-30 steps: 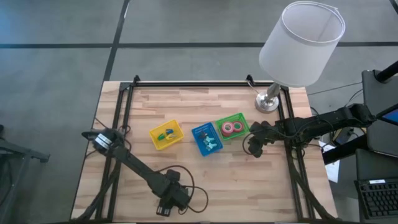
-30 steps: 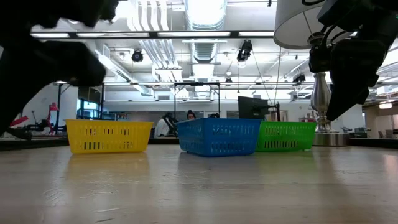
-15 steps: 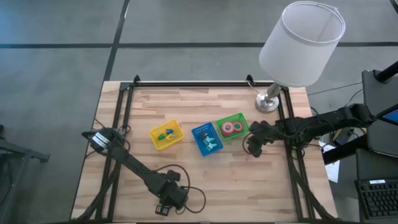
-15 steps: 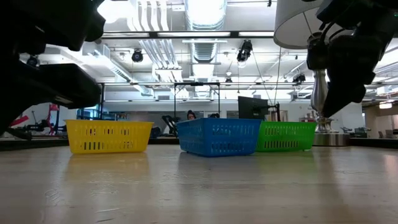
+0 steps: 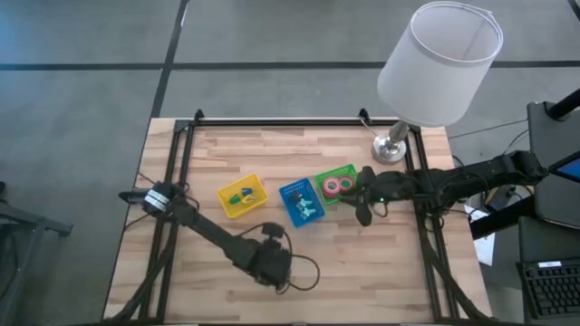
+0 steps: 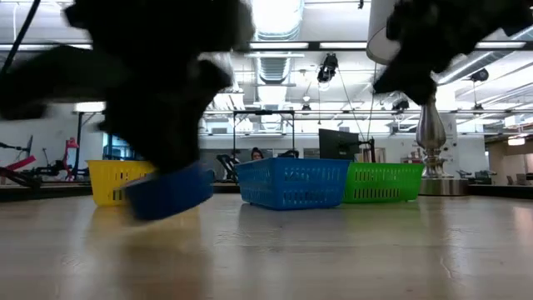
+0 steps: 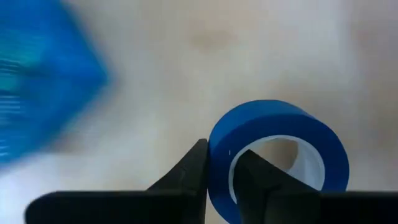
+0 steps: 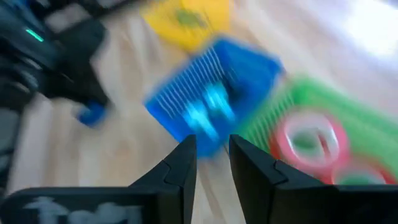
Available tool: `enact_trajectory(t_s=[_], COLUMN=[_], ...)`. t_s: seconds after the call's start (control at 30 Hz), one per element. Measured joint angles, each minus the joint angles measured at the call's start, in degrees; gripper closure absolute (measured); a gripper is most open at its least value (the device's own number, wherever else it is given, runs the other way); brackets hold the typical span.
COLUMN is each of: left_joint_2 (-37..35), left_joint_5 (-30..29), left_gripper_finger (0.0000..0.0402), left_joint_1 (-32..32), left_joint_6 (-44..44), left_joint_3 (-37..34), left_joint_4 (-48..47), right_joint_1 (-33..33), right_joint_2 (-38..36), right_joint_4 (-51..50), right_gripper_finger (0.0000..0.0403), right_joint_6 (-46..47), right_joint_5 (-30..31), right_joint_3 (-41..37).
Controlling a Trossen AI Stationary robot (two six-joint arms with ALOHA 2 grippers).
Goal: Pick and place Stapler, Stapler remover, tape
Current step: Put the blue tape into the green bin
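My left gripper (image 5: 272,269) is over the near middle of the table, shut on a blue tape roll (image 7: 273,115), which shows low over the wood in the low view (image 6: 171,192). Red and pink tape rolls (image 5: 337,186) lie in the green bin (image 5: 349,172). My right gripper (image 5: 362,214) hovers just right of that bin, its fingers (image 8: 183,163) a little apart with nothing between them. The yellow bin (image 5: 242,196) holds small green, blue and yellow things and the blue bin (image 5: 301,202) two pale teal ones and a dark one. Which is the stapler and which the stapler remover I cannot tell. My left gripper pinches the wall of the blue roll at its near side (image 7: 219,155), one finger (image 7: 194,168) outside the ring and the other (image 7: 250,174) inside the hole. The fingers point down at the table. The roll sits below them, its open side facing the wrist camera.
A lamp with a white shade (image 5: 439,63) stands on its metal foot (image 5: 390,149) at the far right corner. The three bins sit in a row across the middle. Bare wood (image 5: 381,272) lies near the front edge, right of my left arm.
My left gripper has swung from the near edge toward the right and a little farther in, and the blue roll now shows under it in the low view. My right gripper has risen and shifted left toward the green bin.
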Motion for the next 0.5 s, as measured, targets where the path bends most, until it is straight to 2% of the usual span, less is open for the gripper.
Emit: enact_trajectory(t_s=[0.1,0.2,0.27,0.33,0.5], left_joint_2=[0.00,0.00,0.00,-0.04,-0.04], left_joint_5=[-16.70,-33.86,-40.93,-43.56,-43.80], left_gripper_finger=[0.0347,0.0353,0.0354,0.0350,0.0346], left_joint_1=[1.94,3.62,4.21,4.99,7.34], left_joint_6=[0.18,0.13,0.92,3.05,6.24], left_joint_3=[2.52,5.01,6.78,8.27,8.91], left_joint_4=[0.48,3.75,6.39,8.96,17.89], right_joint_1=[0.00,0.01,0.04,0.02,0.02], right_joint_2=[0.00,-0.02,0.00,-0.01,0.00], right_joint_4=[8.83,11.70,11.19,10.04,9.52], right_gripper_finger=[0.0303,0.0297,0.0293,0.0288,0.0277], right_joint_6=[-3.63,-2.82,-2.34,-2.21,0.58], right_joint_5=[-0.04,-0.27,-0.28,-0.30,-0.24], right_joint_3=[0.07,0.10,0.03,0.01,-0.06])
